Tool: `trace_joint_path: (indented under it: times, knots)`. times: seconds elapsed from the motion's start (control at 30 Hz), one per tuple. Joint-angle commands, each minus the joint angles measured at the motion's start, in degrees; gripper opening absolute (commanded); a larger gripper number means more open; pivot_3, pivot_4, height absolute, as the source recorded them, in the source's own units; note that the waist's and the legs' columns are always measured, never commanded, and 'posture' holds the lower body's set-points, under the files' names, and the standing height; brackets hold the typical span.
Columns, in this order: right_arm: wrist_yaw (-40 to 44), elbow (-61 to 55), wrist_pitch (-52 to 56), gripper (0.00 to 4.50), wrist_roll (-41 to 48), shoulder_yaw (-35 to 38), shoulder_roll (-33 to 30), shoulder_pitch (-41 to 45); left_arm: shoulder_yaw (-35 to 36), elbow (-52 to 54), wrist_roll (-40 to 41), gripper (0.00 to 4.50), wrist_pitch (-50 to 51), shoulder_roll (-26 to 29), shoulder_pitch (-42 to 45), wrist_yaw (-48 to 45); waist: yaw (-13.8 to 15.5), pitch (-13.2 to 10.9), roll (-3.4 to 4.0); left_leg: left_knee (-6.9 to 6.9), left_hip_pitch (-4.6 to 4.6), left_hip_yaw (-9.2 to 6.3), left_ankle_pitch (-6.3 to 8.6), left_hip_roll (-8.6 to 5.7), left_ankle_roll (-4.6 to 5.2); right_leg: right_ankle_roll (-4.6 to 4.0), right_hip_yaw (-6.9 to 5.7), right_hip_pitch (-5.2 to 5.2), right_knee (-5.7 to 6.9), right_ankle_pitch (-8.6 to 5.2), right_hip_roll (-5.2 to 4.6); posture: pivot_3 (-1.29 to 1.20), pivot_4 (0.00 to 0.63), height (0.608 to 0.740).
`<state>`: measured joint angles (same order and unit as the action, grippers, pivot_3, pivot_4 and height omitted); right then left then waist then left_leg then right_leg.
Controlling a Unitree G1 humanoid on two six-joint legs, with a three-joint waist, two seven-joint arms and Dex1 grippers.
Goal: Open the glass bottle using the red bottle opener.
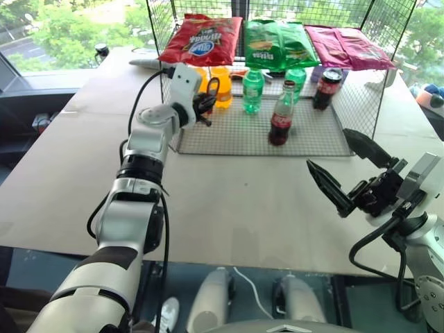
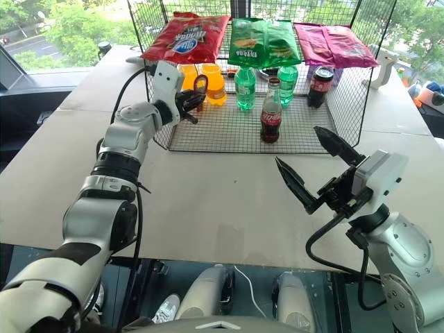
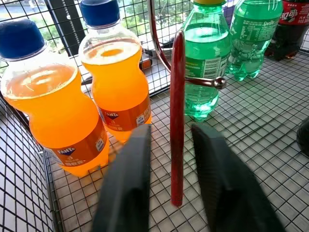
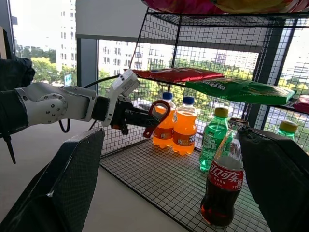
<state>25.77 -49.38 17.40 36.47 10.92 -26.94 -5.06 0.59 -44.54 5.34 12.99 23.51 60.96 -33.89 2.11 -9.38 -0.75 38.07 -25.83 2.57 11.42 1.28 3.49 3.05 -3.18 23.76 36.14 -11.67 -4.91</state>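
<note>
Left gripper [image 4: 145,119] closing on red opener [image 4: 155,117] just beside orange bottles [image 1: 215,84], ring end up; glass bottle [image 1: 282,114] upright on wire rack [image 1: 236,135], well off to that gripper's right, nearer wide-open, empty right gripper [image 1: 354,170], probably next to steady it.

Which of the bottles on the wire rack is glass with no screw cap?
The glass bottle of dark cola, standing alone nearest the rack's front edge; the orange and green ones have plastic caps.
</note>
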Motion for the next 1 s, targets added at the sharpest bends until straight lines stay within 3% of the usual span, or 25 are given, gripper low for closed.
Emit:
trace_joint_path:
  times: [0.03,0.67,0.83,1.0]
  knots:
    - [-0.5,-1.4,-0.6,4.5,0.2,0.1,-0.2,0.8,0.6,1.0,-0.2,0.06,-1.7,0.5,2.2,-0.4,0.0,0.0,0.0,0.0,0.0,0.0,0.0,0.0,0.0,0.0,0.0,0.0,0.0,0.0,0.0,0.0,0.15,0.74]
    - [-0.4,-0.5,-0.2,4.5,-0.1,-0.6,-0.5,1.2,4.5,11.5,8.1,0.06,2.0,2.9,-3.2,-12.1,0.0,0.0,0.0,0.01,0.0,0.0,0.0,0.02,0.0,-0.14,0.01,0.01,0.02,0.08,0.0,0.0,0.15,0.74]
    - [-2.8,-0.8,2.4,4.5,-1.9,-1.0,-1.3,1.0,7.4,19.1,16.8,0.06,14.4,3.2,-6.2,-17.3,-0.1,0.0,0.0,0.01,0.01,-0.02,0.0,0.03,0.01,-0.14,0.04,0.01,0.02,0.08,-0.01,0.0,0.15,0.74]
    - [-7.4,-2.2,10.9,4.5,-7.2,-4.6,-4.9,3.1,11.5,31.6,30.3,0.06,36.8,0.9,-11.1,-14.2,-0.8,0.0,0.0,0.01,0.09,-0.23,0.0,0.04,0.01,-0.12,0.12,0.01,0.1,0.06,-0.01,0.0,0.15,0.74]
